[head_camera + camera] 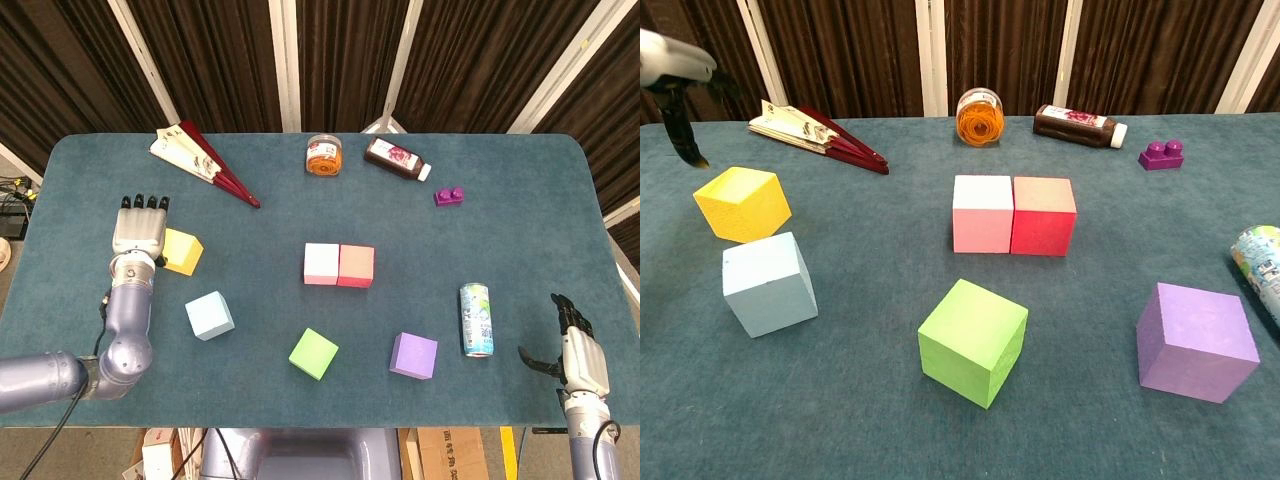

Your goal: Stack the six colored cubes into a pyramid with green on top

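At left of the frame, left hand point(139, 226) hovers empty, fingers spread, beside yellow cube point(182, 251). Right hand point(578, 352) hovers empty lower right. Green cube point(314, 354) sits bottom center.

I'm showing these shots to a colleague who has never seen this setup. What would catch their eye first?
Probably the pink cube and red cube, touching side by side at the table's centre, with the bright green cube alone in front of them. Next, the left hand with fingers spread just left of the yellow cube, not holding it.
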Controlling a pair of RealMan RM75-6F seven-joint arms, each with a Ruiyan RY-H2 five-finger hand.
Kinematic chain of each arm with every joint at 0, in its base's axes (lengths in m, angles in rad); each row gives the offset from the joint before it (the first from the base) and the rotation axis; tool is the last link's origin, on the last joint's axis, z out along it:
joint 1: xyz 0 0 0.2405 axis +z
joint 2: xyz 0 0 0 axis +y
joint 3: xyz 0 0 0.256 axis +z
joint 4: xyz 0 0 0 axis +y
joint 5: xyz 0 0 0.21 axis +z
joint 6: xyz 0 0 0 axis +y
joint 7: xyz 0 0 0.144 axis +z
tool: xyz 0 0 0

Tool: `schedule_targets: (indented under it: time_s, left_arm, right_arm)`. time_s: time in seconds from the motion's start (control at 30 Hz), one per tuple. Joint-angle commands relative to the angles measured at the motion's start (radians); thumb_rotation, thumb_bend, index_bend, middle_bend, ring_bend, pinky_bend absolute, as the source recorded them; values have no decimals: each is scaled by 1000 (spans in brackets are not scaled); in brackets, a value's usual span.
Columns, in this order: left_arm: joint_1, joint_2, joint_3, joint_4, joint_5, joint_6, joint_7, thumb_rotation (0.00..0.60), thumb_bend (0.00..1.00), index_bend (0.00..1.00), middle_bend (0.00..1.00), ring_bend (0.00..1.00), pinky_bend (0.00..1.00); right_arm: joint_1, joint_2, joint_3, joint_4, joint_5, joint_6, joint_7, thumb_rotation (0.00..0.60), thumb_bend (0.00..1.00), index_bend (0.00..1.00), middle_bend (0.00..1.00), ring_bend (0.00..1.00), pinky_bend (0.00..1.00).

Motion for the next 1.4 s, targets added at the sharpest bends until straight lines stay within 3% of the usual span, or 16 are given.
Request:
schedule_targets:
  time_s: [0.03,0.27,0.5,1.03,1.4]
  left_arm:
    - [57,103,102,-4,262,-166,-66,600,258,19,62,0,0]
    - [61,128,144,153,434,-486,-215,600,257,48,62,0,0]
    - [85,100,138,285,610,-674,-419,600,258,47,62,0,0]
    - [172,60,87,403,932,-743,-841,600,257,69,75,0,0]
    - [207,-6,89,549,1098,-743,-1092,600,257,122,123,0,0]
  right_arm:
    - [0,0,-1,-4,1,1,-6,600,273,28,30,0,0]
    - [2,-4,-1,-6,15,1,-25,600,273,28,30,0,0]
    - [3,-14,2,-2,28,15,-49,600,272,28,30,0,0]
    - [13,-29,1,0,56,7,-92,600,273,28,30,0,0]
    - [20,-37,1,-1,75,3,-118,600,272,28,29,0,0]
